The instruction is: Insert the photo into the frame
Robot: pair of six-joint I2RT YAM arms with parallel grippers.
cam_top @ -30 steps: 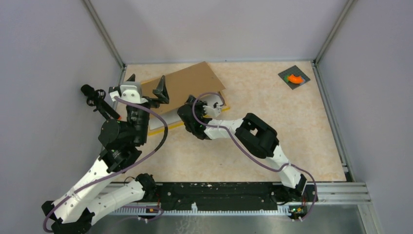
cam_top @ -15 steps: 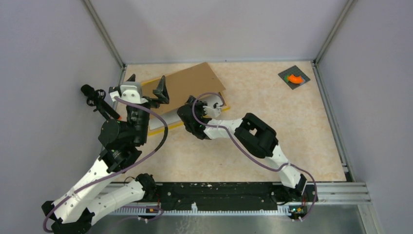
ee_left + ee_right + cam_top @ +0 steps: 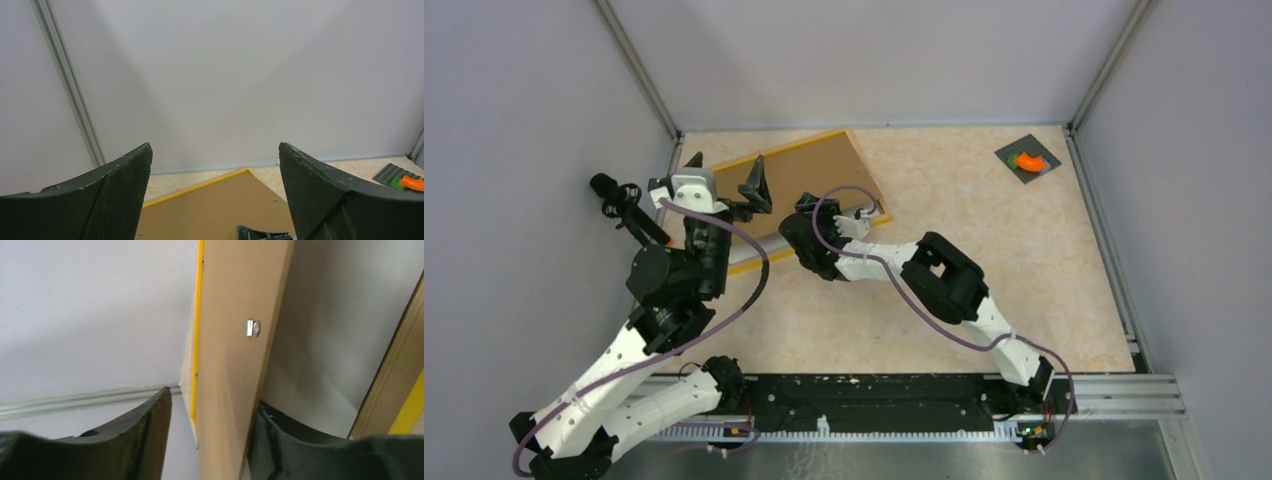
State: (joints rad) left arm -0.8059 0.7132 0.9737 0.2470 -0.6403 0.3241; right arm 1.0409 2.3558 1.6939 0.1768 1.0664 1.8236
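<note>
The frame [image 3: 776, 152], filled by a brown backing board [image 3: 809, 178], is laid in the far-left corner of the table [image 3: 984, 250], its long axis running left to right. The photo is not seen and is judged to be beneath the board. The near-right corner is met by the right gripper [image 3: 864, 213], while the left gripper [image 3: 724, 178] is held wide open above the left end. Only in the right wrist view are the right jaws shown parted astride the board's edge.

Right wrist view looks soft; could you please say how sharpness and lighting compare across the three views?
Right wrist: the board sits so close it is slightly soft, its metal tab blurred. Left wrist: left tool's fingers crisp, wall flat grey. Top external: even light, no glare.
</note>
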